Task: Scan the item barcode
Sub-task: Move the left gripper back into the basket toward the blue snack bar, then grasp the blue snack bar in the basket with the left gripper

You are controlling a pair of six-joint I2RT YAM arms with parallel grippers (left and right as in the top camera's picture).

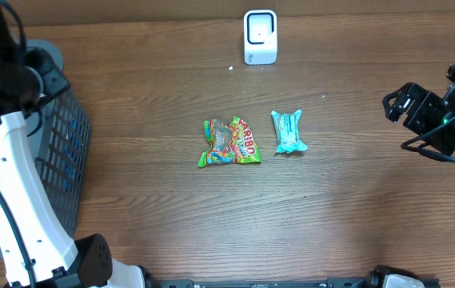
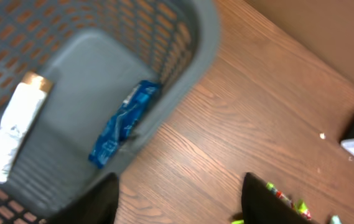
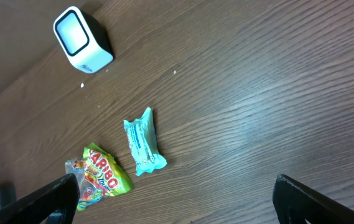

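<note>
The left tool point(image 2: 180, 190) is held above the grey basket point(image 2: 192, 62), its fingers spread with nothing between them. A blue packet point(image 2: 124, 121) is seen just beyond it on the basket floor, against the near wall, with a white packet point(image 2: 12, 127) further in. The right tool point(image 3: 177, 186) is opened wide and empty over the table point(image 3: 276, 93), well apart from the teal packet point(image 3: 142, 142) and the Haribo bag point(image 3: 99, 177), which are laid just beside each other at mid-table. The scanner point(image 3: 82, 38) is stood near the far edge.

Only parts of each tool's fingers are shown, cut off at the bottom frame edge. The left wrist view is blurred, so no barcode can be made out on the blue packet.

The blue packet's long axis is laid diagonally along the basket wall. The teal packet's long axis is run roughly toward the far edge.
</note>
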